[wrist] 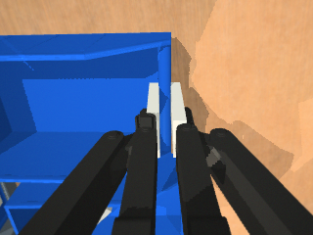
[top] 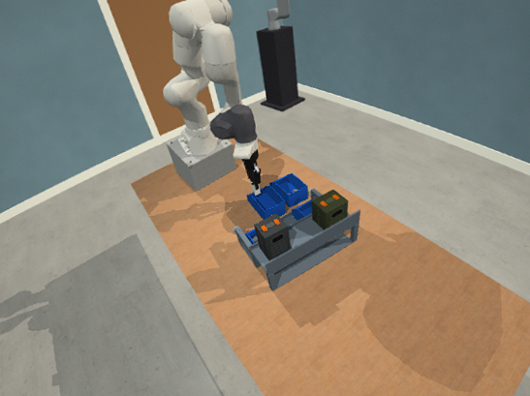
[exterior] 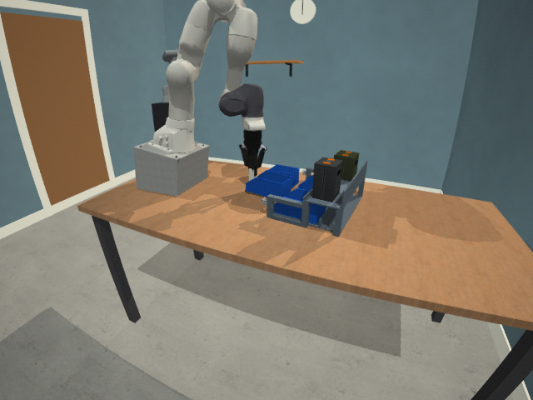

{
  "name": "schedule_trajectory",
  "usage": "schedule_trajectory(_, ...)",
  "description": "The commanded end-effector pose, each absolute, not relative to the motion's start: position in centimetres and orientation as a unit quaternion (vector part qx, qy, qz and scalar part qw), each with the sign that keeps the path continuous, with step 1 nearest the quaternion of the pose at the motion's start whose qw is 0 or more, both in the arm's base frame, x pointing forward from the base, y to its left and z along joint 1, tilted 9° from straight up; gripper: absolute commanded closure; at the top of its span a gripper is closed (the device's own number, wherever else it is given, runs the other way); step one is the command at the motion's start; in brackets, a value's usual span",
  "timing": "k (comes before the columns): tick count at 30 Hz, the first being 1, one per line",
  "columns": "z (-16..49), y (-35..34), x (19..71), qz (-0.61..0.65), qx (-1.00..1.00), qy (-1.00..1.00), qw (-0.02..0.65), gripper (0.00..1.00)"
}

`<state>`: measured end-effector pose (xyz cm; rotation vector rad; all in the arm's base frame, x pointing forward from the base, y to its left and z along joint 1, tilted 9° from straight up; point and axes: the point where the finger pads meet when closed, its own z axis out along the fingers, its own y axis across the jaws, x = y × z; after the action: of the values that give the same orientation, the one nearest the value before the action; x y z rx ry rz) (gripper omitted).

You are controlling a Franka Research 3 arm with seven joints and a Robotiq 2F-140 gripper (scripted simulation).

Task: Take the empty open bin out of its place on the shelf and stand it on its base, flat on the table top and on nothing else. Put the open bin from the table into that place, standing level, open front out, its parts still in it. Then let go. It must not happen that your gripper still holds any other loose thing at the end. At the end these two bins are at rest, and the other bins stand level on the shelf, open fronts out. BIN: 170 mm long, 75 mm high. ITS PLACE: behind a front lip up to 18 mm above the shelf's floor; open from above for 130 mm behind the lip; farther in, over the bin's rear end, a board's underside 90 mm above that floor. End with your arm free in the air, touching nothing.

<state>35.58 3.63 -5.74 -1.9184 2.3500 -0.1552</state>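
Note:
My gripper (top: 256, 191) (exterior: 251, 178) (wrist: 164, 97) points down and is shut on an end wall of the empty blue bin (top: 269, 203) (exterior: 266, 186) (wrist: 88, 103), one finger inside and one outside. This bin looks about level, in front of the shelf (top: 312, 246) (exterior: 306, 213). Whether its base touches the table (top: 396, 310) (exterior: 409, 258) is hard to tell. The other blue bin (top: 285, 193) (exterior: 286, 170), with small parts in it, stands close beside it. More blue bins (top: 302, 210) (exterior: 287, 212) are on the shelf; the vacated place is mostly hidden.
A dark grey box (top: 275, 241) (exterior: 326, 181) and an olive green box (top: 330, 211) (exterior: 351, 168) stand on the shelf's upper board, above the bins' rear ends. The arm's grey pedestal (top: 205, 165) (exterior: 166, 170) stands behind the gripper.

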Motion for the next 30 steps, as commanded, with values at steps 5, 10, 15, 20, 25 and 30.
schedule_trajectory(5,-6.2,3.7,36.2,-0.053,-0.626,0.776,0.060,1.00)
schedule_trajectory(10,-6.6,3.7,36.3,-0.053,-0.626,0.776,0.060,1.00)
schedule_trajectory(15,-6.8,3.7,36.3,-0.053,-0.626,0.776,0.060,1.00)
schedule_trajectory(20,-6.8,3.7,36.3,-0.053,-0.626,0.776,0.060,1.00)
schedule_trajectory(25,-6.8,3.7,36.3,-0.053,-0.626,0.776,0.060,1.00)
schedule_trajectory(30,-6.8,3.7,36.3,-0.053,-0.626,0.776,0.060,1.00)
